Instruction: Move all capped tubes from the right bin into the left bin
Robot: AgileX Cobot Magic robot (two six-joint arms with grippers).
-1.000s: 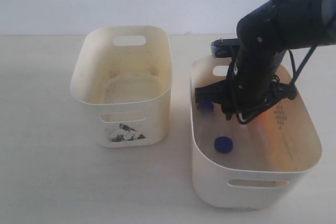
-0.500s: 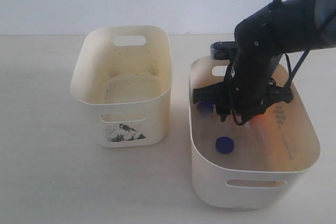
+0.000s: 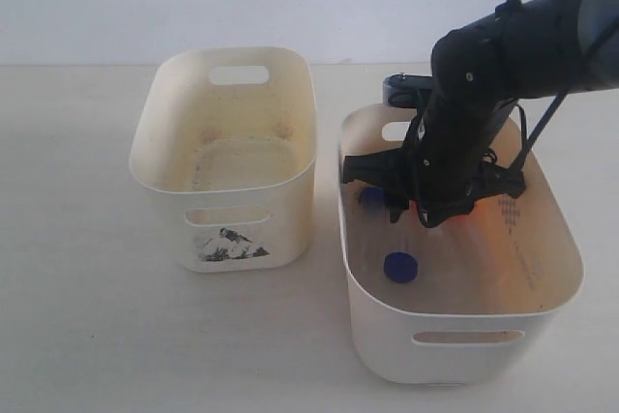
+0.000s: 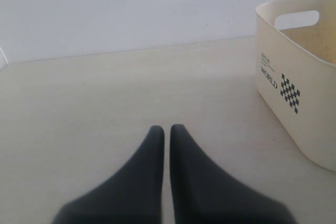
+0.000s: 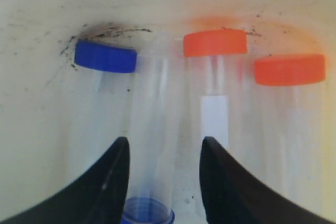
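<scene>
Four capped tubes (image 5: pixel 214 103) lie side by side on the floor of the right bin (image 3: pixel 387 336), which sits at the lower right of the exterior view. None are in the left bin (image 3: pixel 290 220) yet. That bin stands at the middle left of the frame on the tabletop (image 3: pixel 77 316), so the job looks like it has only just begun.

The right arm (image 3: pixel 474 132) reaches down into the right bin from the upper right of the frame. Its right gripper (image 5: pixel 165 142) is down low near the tubes. The two fingers (image 5: pixel 107 182) are spread apart, one on each side of a blue-capped tube (image 5: pixel 155 93). They are spread so the tube can fit in the gap, and they are not pinching it yet. This tube points the other way from the other three, with its cap close to the camera. An orange-capped tube (image 5: pixel 215 43) lies just beside one finger, so that finger could bump it when the fingers squeeze.

The left gripper (image 4: pixel 164 129) hangs over bare tabletop, off to one side of the left bin. Its fingers (image 4: pixel 147 171) are pressed together and hold nothing. It looks parked there to keep out of the way, so the right arm has a free path to carry tubes across.
</scene>
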